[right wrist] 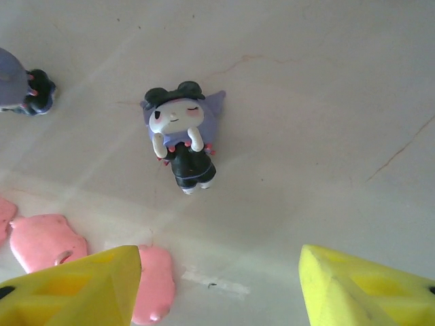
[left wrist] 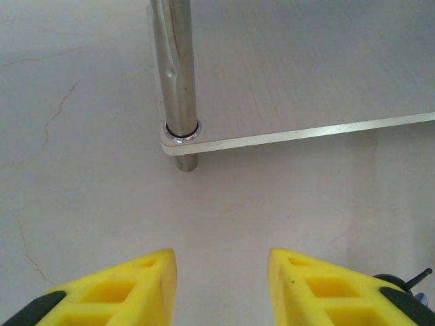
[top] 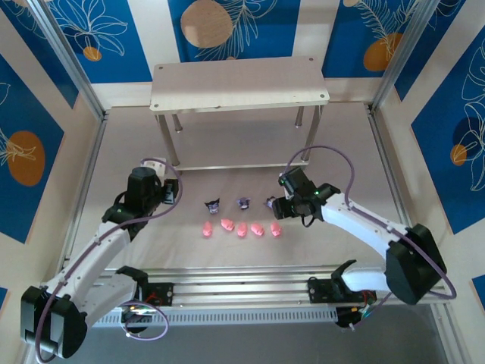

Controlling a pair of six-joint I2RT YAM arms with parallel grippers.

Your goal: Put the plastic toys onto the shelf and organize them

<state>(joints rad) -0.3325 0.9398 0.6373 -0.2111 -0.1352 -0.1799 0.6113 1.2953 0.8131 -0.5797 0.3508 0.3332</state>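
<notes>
- Shelf (top: 239,83) at the far side, on silver legs.
- Left arm (top: 98,254) bent, reaching toward the shelf's front left leg (left wrist: 178,81); left gripper (left wrist: 221,261) open, empty.
- Right arm (top: 356,220) folded inward; right gripper (right wrist: 221,265) open, empty, low over a dark toy (right wrist: 180,132).
- Pink toys (top: 241,228) in a row on the table (top: 235,254) between the grippers.

Left arm stretches toward 1 o'clock, right arm toward 10. Left gripper (top: 170,192) and right gripper (top: 274,205) both gaping, nothing held.
</notes>
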